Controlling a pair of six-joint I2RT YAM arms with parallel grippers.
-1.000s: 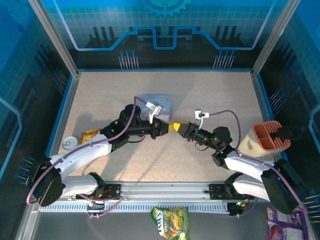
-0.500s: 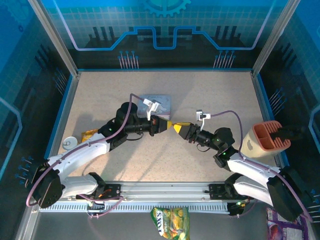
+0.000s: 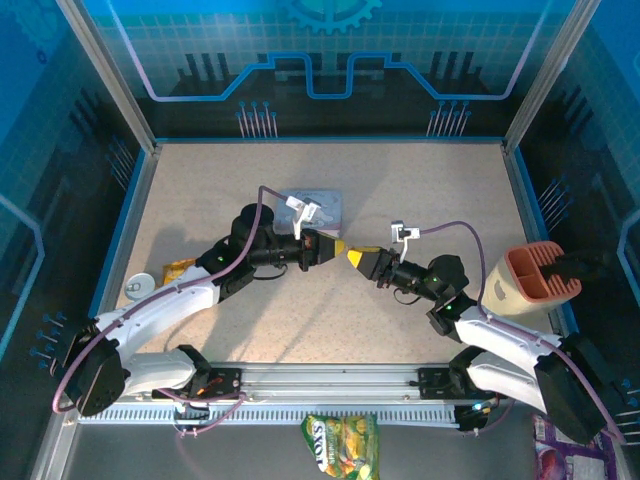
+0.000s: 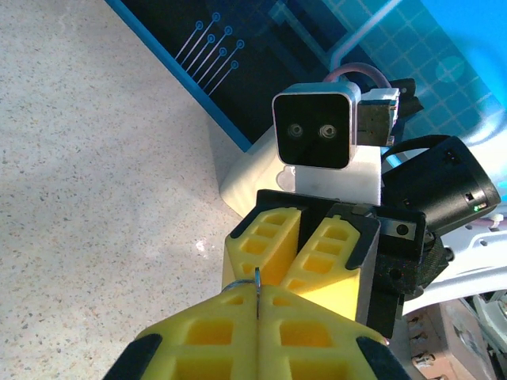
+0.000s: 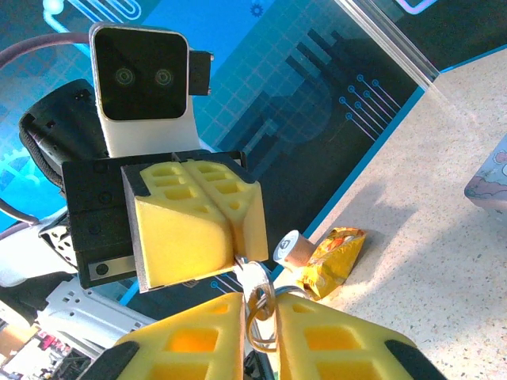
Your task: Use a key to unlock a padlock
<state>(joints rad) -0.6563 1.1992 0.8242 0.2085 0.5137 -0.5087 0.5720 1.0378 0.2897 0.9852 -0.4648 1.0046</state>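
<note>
Yellow waffled fingers (image 5: 186,336) clasp the wire-looped padlock (image 5: 260,318).

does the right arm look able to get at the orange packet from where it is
Probably not. The packet lies at the left edge of the table, beyond the left arm, which stretches across the way; the right arm would have to cross it.

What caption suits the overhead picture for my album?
The left hand and right hand meet tip to tip above the table, near a blue tin.
</note>
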